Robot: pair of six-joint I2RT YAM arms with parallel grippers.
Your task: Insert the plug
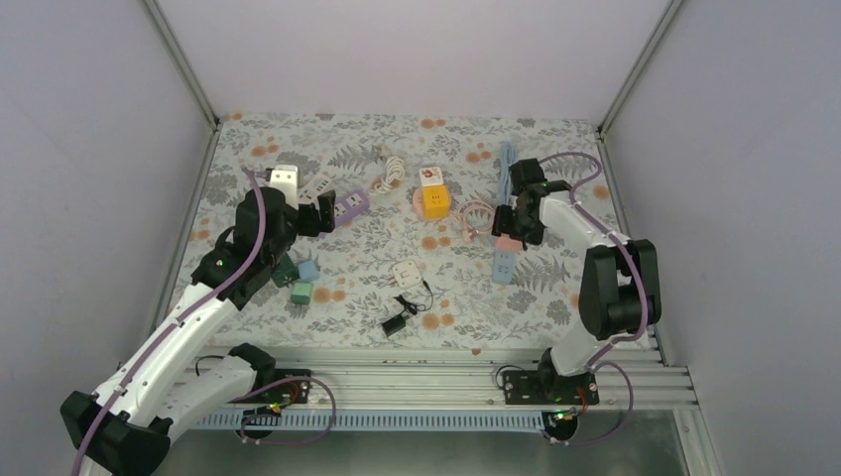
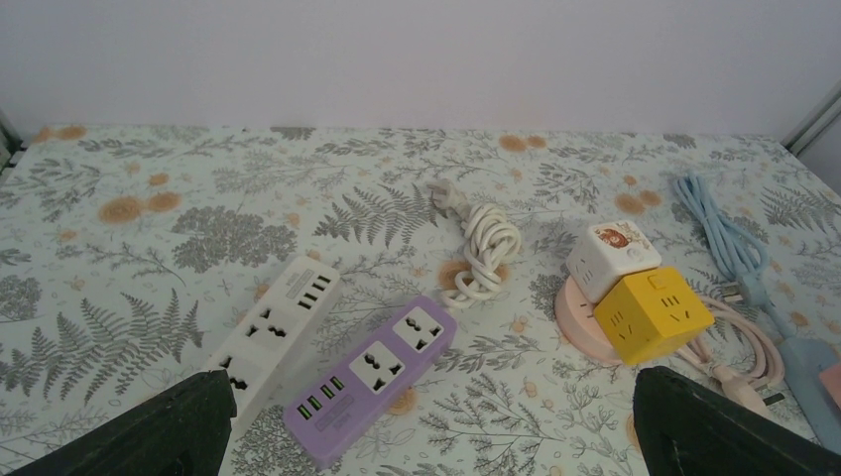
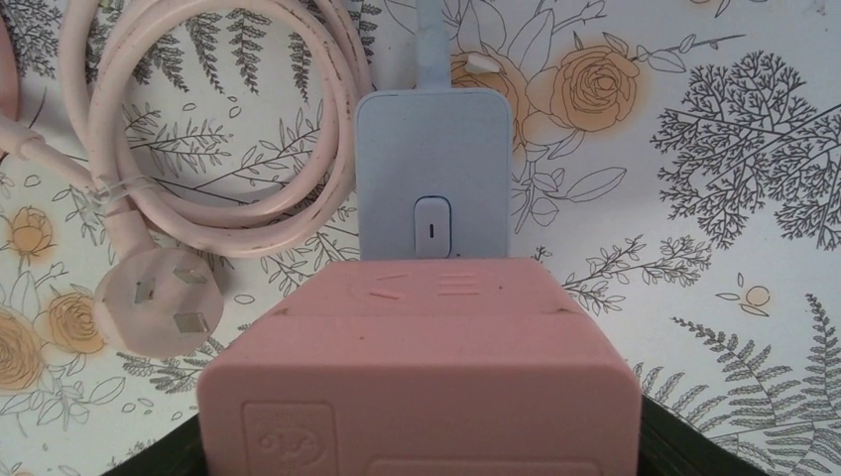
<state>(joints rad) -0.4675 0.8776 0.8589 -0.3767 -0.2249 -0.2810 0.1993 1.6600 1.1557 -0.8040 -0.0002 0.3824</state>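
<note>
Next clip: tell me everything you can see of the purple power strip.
The purple power strip is a short plastic-looking bar lying flat and diagonal on the floral table. Its top carries two white-faced sockets and, at the near end, a row of green USB-type slots; nothing is plugged in. A white power strip lies parallel beside it; contact is unclear. A coiled white cord meets its far end. The open left tool is well above the strip, without gripping it.
</note>
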